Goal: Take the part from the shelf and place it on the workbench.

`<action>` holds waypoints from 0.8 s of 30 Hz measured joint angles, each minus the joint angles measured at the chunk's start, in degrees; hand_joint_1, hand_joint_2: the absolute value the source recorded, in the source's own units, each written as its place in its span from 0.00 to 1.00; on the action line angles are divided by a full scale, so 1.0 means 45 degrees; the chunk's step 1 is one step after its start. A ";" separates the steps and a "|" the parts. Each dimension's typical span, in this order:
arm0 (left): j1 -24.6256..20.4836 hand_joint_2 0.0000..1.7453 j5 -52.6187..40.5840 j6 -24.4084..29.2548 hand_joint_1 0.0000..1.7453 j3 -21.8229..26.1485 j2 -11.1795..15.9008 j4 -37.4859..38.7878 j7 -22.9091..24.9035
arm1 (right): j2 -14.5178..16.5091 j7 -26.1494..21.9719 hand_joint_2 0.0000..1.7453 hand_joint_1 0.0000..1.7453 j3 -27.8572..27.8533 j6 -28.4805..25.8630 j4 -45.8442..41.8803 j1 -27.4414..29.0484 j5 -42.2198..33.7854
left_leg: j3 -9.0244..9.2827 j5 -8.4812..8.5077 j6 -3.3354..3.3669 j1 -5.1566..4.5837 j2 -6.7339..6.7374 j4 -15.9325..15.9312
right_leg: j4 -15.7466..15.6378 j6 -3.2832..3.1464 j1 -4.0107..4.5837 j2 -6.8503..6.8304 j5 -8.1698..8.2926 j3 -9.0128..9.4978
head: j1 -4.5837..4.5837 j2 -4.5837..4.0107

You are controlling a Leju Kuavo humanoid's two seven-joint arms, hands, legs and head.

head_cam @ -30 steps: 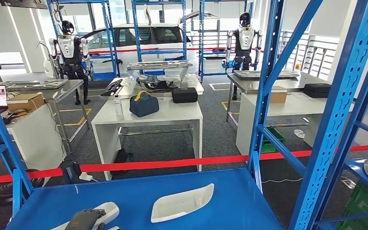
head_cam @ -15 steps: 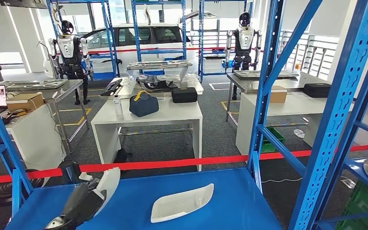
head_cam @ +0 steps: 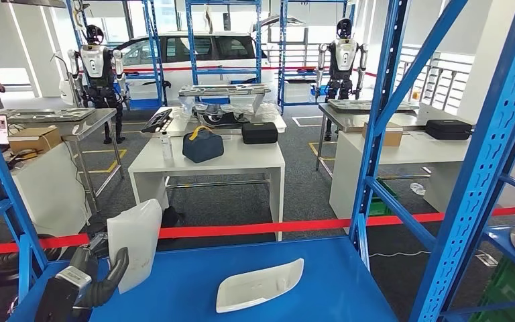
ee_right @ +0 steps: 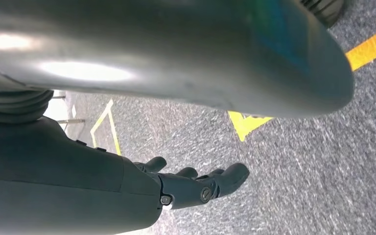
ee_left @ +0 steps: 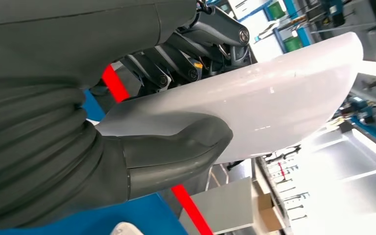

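Observation:
My left hand grips a white curved plastic part and holds it upright above the left end of the blue shelf. In the left wrist view the thumb presses on the part and the dark fingers wrap behind it. A second white part of the same shape lies flat on the shelf, right of the hand. My right hand hangs over grey carpet with its fingers apart and nothing in them.
Blue shelf uprights and diagonal braces stand on the right. A red barrier tape runs behind the shelf. Beyond it stands a white table with a dark bag; other robots and a white car are farther back.
My left hand has lifted the white part off the shelf and turned it from lying flat to standing upright. The second part has not moved. The view shifted slightly.

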 joint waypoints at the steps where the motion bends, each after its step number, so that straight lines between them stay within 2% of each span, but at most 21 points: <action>1: 0.0120 1.00 0.0033 -0.0039 1.00 0.0004 0.0000 -0.0202 -0.0001 | -0.0001 -0.0016 0.00 0.00 -0.0028 0.0008 0.0000 -0.0001 -0.0005 | -0.0038 0.0010 0.0012 0.0011 0.0023 0.0013 | 0.0851 0.0049 -0.0031 -0.0007 -0.0473 -0.0356 | 0.0002 0.0000; 2: 0.0252 1.00 0.0059 -0.0075 1.00 0.0006 -0.0002 -0.0376 -0.0001 | -0.0005 -0.0021 0.00 0.00 -0.0050 0.0016 0.0001 0.0002 -0.0010 | -0.0092 0.0015 0.0010 0.0021 0.0045 0.0049 | 0.1670 0.0094 -0.0074 -0.0010 -0.0830 -0.0691 | 0.0005 0.0000; 3: 0.0378 1.00 0.0081 -0.0097 1.00 0.0005 -0.0007 -0.0519 0.0000 | -0.0011 -0.0019 0.00 0.00 -0.0064 0.0016 0.0001 0.0007 -0.0012 | -0.0154 0.0022 -0.0001 0.0035 0.0059 0.0100 | 0.2169 0.0132 -0.0112 -0.0012 -0.0957 -0.0878 | 0.0005 0.0000; 4: 0.0478 1.00 0.0094 -0.0108 1.00 0.0004 -0.0012 -0.0638 0.0002 | -0.0023 -0.0018 0.00 0.00 -0.0072 0.0016 0.0000 0.0010 -0.0014 | -0.0222 0.0033 -0.0022 0.0058 0.0069 0.0161 | 0.2201 0.0169 -0.0141 -0.0014 -0.0840 -0.0846 | 0.0005 0.0000; 5: 0.0548 1.00 0.0095 -0.0118 1.00 0.0002 -0.0016 -0.0747 0.0006 | -0.0036 -0.0019 0.00 0.00 -0.0074 0.0013 0.0001 0.0010 -0.0017 | -0.0299 0.0046 -0.0056 0.0095 0.0072 0.0234 | 0.1683 0.0208 -0.0173 -0.0017 -0.0503 -0.0540 | 0.0005 0.0000; 6: 0.0586 1.00 0.0096 -0.0129 1.00 0.0002 -0.0021 -0.0856 0.0010 | -0.0051 -0.0018 0.00 0.00 -0.0075 0.0005 0.0000 0.0002 -0.0020 | -0.0383 0.0059 -0.0107 0.0131 0.0071 0.0324 | 0.0793 0.0252 -0.0210 -0.0019 -0.0117 -0.0042 | 0.0005 0.0000; 8: 0.0641 1.00 0.0098 -0.0187 1.00 0.0002 -0.0033 -0.1138 0.0056 | -0.0074 -0.0015 0.00 0.00 -0.0078 -0.0021 0.0000 -0.0017 -0.0026 | -0.0534 0.0103 -0.0262 0.0159 0.0043 0.0473 | -0.0562 0.0230 -0.0203 0.0028 0.0418 0.0708 | 0.0012 0.0000; 9: 0.0683 1.00 0.0109 -0.0226 1.00 0.0002 -0.0041 -0.1297 0.0095 | -0.0090 -0.0014 0.00 0.00 -0.0079 -0.0036 -0.0001 -0.0026 -0.0026 | -0.0582 0.0136 -0.0350 0.0151 0.0020 0.0527 | -0.0853 0.0154 -0.0198 0.0058 0.0483 0.0831 | 0.0015 0.0000; 12: 0.0916 1.00 0.0182 -0.0316 1.00 0.0004 -0.0046 -0.1772 0.0224 | -0.0150 -0.0064 0.00 0.00 -0.0081 -0.0061 -0.0003 -0.0030 -0.0024 | -0.0662 0.0270 -0.0634 0.0149 -0.0036 0.0531 | -0.0939 -0.0189 -0.0198 0.0069 0.0610 0.0654 | 0.0006 0.0000; 13: 0.1000 1.00 0.0198 -0.0328 1.00 0.0005 -0.0040 -0.1894 0.0256 | -0.0172 -0.0109 0.00 0.00 -0.0081 -0.0066 -0.0003 -0.0026 -0.0024 | -0.0734 0.0113 -0.0728 0.0164 -0.0025 0.0632 | -0.0955 -0.0294 -0.0204 0.0047 0.0712 0.0580 | -0.0005 0.0000; 14: 0.1075 1.00 0.0202 -0.0336 1.00 0.0006 -0.0032 -0.1995 0.0272 | -0.0195 -0.0173 0.00 0.00 -0.0081 -0.0074 -0.0003 -0.0018 -0.0024 | -0.0865 -0.0252 -0.0811 0.0185 -0.0002 0.0961 | -0.0982 -0.0391 -0.0217 0.0020 0.0825 0.0490 | -0.0013 0.0000; 15: 0.1141 1.00 0.0207 -0.0335 1.00 0.0010 -0.0028 -0.2077 0.0289 | -0.0221 -0.0246 0.00 0.00 -0.0081 -0.0084 -0.0003 -0.0011 -0.0023 | -0.1064 -0.0813 -0.0885 0.0206 0.0032 0.1559 | -0.0989 -0.0456 -0.0220 -0.0008 0.0935 0.0374 | -0.0022 0.0000; 17: 0.1314 1.00 0.0263 -0.0333 1.00 0.0022 -0.0015 -0.2216 0.0313 | -0.0281 -0.0401 0.00 0.00 -0.0081 -0.0090 -0.0003 0.0014 -0.0015 | -0.1491 -0.1954 -0.0999 0.0231 0.0077 0.3225 | -0.0984 -0.0502 -0.0204 -0.0037 0.1164 0.0080 | -0.0033 0.0000; 18: 0.1436 1.00 0.0330 -0.0333 1.00 0.0041 -0.0001 -0.2277 0.0311 | -0.0306 -0.0445 0.00 0.00 -0.0081 -0.0068 -0.0003 0.0028 -0.0006 | -0.1567 -0.2224 -0.1021 0.0234 0.0086 0.3861 | -0.0979 -0.0499 -0.0195 -0.0048 0.1280 -0.0076 | -0.0033 0.0000; 19: 0.1562 1.00 0.0420 -0.0336 1.00 0.0068 0.0017 -0.2331 0.0294 | -0.0327 -0.0465 0.00 0.00 -0.0081 -0.0042 -0.0003 0.0043 0.0001 | -0.1447 -0.2225 -0.1014 0.0233 0.0088 0.4101 | -0.0974 -0.0488 -0.0186 -0.0055 0.1392 -0.0220 | -0.0034 0.0000; 20: 0.1670 1.00 0.0522 -0.0347 1.00 0.0109 0.0035 -0.2391 0.0267 | -0.0340 -0.0468 0.00 0.00 -0.0081 -0.0017 -0.0003 0.0059 0.0008 | -0.1074 -0.2000 -0.0978 0.0230 0.0088 0.3838 | -0.0970 -0.0473 -0.0176 -0.0060 0.1502 -0.0355 | -0.0034 0.0000; 22: 0.1774 1.00 0.0654 -0.0369 1.00 0.0192 0.0062 -0.2541 0.0216 | -0.0345 -0.0459 0.00 0.00 -0.0081 0.0002 -0.0003 0.0081 0.0010 | 0.0216 -0.1528 -0.0818 0.0202 0.0090 0.2134 | -0.0965 -0.0424 -0.0151 -0.0068 0.1700 -0.0558 | -0.0034 0.0000; 23: 0.1789 1.00 0.0689 -0.0383 1.00 0.0226 0.0070 -0.2631 0.0197 | -0.0345 -0.0459 0.00 0.00 -0.0081 0.0002 -0.0003 0.0089 0.0010 | 0.0853 -0.1458 -0.0740 0.0165 0.0096 0.1219 | -0.0971 -0.0374 -0.0139 -0.0072 0.1797 -0.0620 | -0.0033 0.0000; 24: 0.1798 1.00 0.0706 -0.0389 1.00 0.0255 0.0077 -0.2702 0.0183 | -0.0344 -0.0459 0.00 0.00 -0.0081 0.0001 -0.0003 0.0095 0.0010 | 0.1246 -0.1472 -0.0668 0.0123 0.0097 0.0571 | -0.0987 -0.0311 -0.0137 -0.0078 0.1892 -0.0642 | -0.0030 0.0000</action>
